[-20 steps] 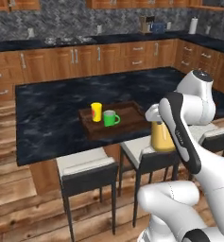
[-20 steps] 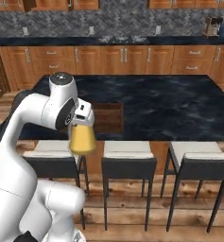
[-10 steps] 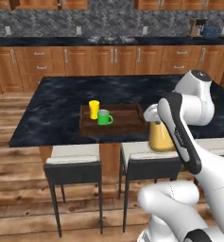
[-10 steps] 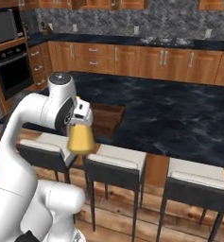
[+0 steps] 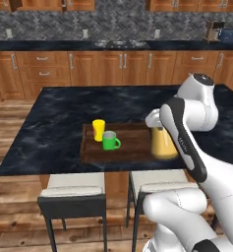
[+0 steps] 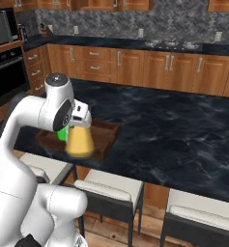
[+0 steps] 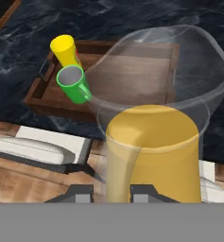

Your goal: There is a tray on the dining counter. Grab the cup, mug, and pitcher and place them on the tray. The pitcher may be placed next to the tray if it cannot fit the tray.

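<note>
Base has swung round the marble bench (image 5: pixel 54 118) over the last second: the tray (image 5: pixel 132 147) now sits more squarely ahead. Claw (image 7: pixel 111 191) stays clenched on the pitcher (image 5: pixel 163 142), carried near the tray's right end, above the bench edge. Cup (image 5: pixel 99 130) and mug (image 5: pixel 109 141) already stand on the tray. Only the pitcher remains to set down.

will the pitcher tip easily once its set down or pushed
Probably not: the pitcher is cone-shaped and widest at its base, so it should stand steady. Its clear neck and spout look smooth and glassy, so likely stiff, maybe slippery and breakable if knocked. On the tray it could bump the mug or cup, which would slide more readily.
</note>
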